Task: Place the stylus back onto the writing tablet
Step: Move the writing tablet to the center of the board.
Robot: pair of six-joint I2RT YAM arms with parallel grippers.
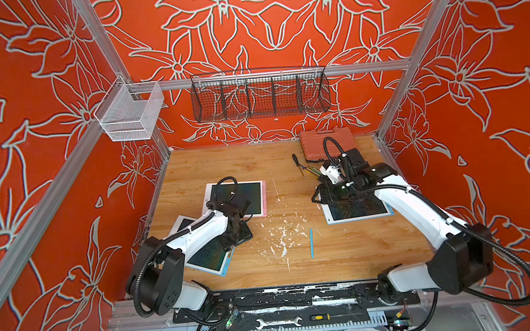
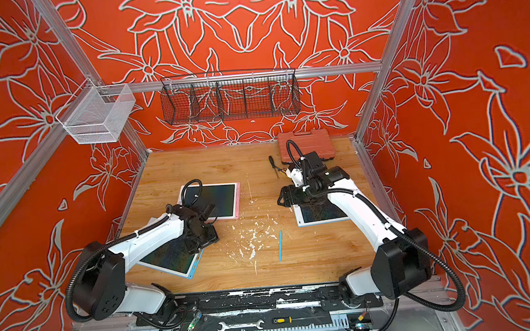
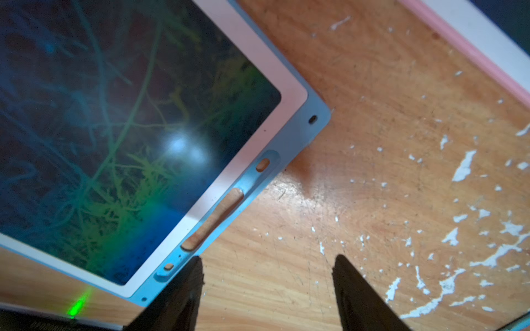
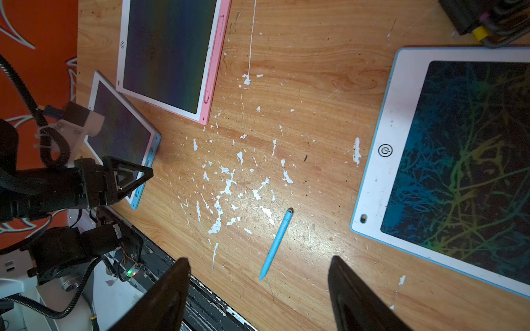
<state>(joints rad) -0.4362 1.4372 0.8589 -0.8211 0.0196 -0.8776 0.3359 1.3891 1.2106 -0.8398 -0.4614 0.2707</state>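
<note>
1. Lying along the near rail below the wooden table (image 1: pixel 224 163), a wrench (image 1: pixel 278 322) and a yellow-handled screwdriver (image 1: pixel 325 316) show no readable marks.
2. On the table's near centre-right the blue stylus (image 4: pixel 276 244) lies alone on bare wood among white paint flecks, apart from every tablet.
3. At near left the left gripper (image 3: pixel 266 286) hangs with fingers apart and nothing between them, just beside the empty pen slot of a blue-edged tablet (image 3: pixel 137 137); the arm hides much of this tablet in both top views.
4. A green glow and some print at the left wrist view's edge are too blurred to read.
5. At right the right gripper (image 4: pixel 258 289) is spread open, holding nothing, above another blue-edged writing tablet (image 4: pixel 447 160) with a power symbol, partly cut off.
6. Farther left, the pink tablet (image 1: pixel 253 193) lies flat.
7. At far right sit a red case (image 1: pixel 326 142) and half-hidden small tools.
</note>
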